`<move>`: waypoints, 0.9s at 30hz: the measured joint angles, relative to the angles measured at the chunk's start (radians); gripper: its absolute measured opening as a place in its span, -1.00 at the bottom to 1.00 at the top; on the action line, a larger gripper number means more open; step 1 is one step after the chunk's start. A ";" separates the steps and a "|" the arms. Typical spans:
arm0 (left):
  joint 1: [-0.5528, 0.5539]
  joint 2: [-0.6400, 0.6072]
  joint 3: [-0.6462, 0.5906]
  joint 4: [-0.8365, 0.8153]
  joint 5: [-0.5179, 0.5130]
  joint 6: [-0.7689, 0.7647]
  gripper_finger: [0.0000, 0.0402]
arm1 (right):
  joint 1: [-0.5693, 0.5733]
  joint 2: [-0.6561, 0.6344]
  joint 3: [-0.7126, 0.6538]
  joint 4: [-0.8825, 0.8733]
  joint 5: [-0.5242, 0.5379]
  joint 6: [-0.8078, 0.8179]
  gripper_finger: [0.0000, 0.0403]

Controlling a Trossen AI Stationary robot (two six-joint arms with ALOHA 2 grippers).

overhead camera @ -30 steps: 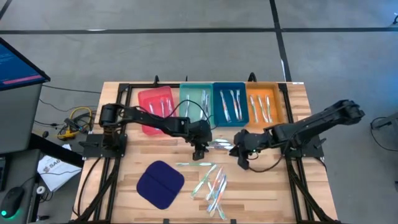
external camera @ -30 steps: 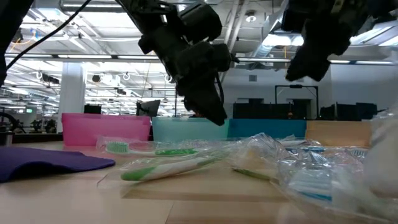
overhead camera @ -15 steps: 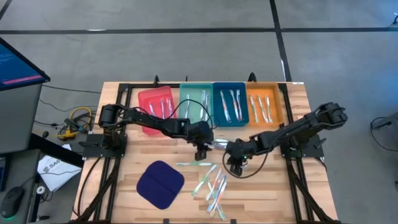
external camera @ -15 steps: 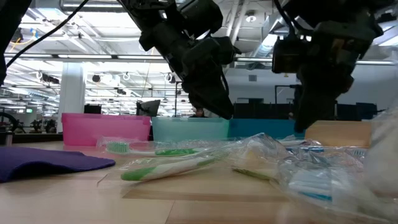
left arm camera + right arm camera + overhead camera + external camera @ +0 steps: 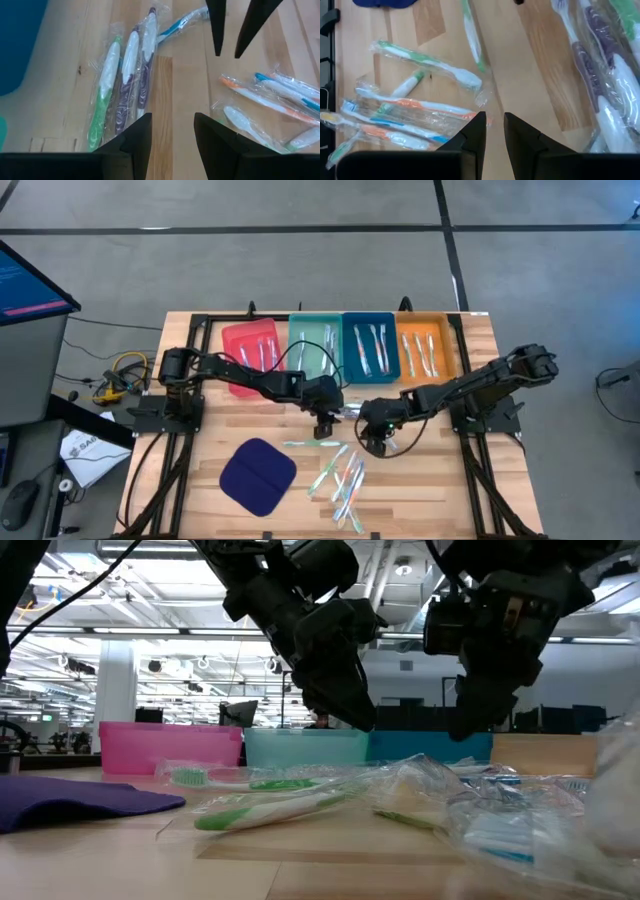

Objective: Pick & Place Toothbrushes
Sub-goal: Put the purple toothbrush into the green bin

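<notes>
Wrapped toothbrushes lie loose on the wooden table: a pile near the front and a few between the two grippers. More lie in the red, teal, blue and orange trays. My left gripper hovers open above green and purple brushes. My right gripper hangs just right of it, fingers a little apart, above orange, blue and green brushes. Neither holds anything.
A dark blue cloth pad lies at the table's front left. The four trays stand in a row along the far edge. A black frame borders the table. In the low view, crinkled wrappers crowd the front right.
My right gripper has swung toward the table's left and come down, ending close beside my left gripper above the loose toothbrushes. No toothbrush has moved.
</notes>
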 joint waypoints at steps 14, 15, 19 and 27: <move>-0.006 0.000 0.000 0.000 0.000 -0.004 -0.30 | -0.038 0.000 0.000 0.000 -0.001 -0.009 -0.68; -0.006 0.000 0.000 0.000 0.000 -0.004 -0.30 | -0.038 0.000 0.000 0.000 -0.001 -0.009 -0.68; -0.006 0.000 0.000 0.000 0.000 -0.004 -0.30 | -0.038 0.000 0.000 0.000 -0.004 -0.009 -0.68; -0.006 0.000 0.000 -0.001 0.000 -0.022 -0.30 | -0.036 0.000 0.000 -0.001 -0.027 -0.013 -0.68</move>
